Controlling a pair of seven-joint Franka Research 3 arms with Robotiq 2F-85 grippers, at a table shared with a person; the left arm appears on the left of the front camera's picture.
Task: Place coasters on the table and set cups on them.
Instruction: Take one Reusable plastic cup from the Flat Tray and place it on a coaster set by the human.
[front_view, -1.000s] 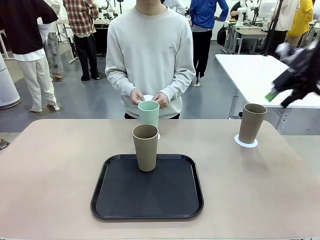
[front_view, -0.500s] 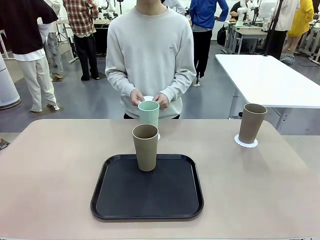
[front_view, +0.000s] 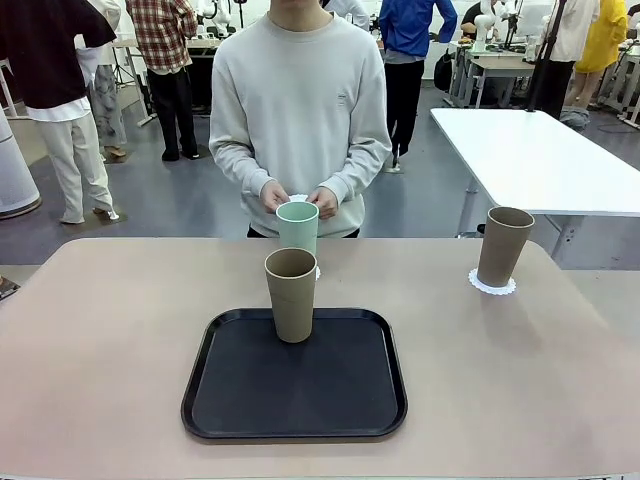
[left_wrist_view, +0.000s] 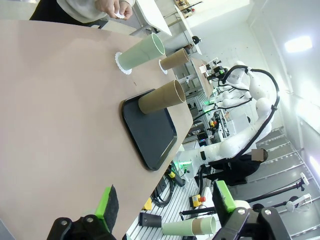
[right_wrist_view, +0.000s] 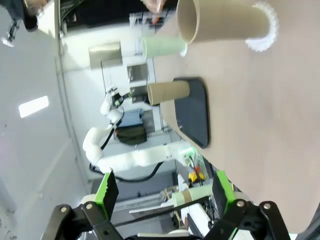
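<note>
Robotics lab, white robot arm (left_wrist_view: 250, 107), other worktables (front_view: 530, 150), ppl standing behind

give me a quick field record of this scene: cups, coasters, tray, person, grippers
mint cup: upright on a coaster at the table's far middle
tan cup on tray: upright on the tray's far edge, no coaster under it
tan cup at right: upright on a coaster
tray: black, centre of table
person's hands: holding a white coaster just behind the mint cup
left gripper: open, empty, off the table
right gripper: open, empty, off the table
</note>
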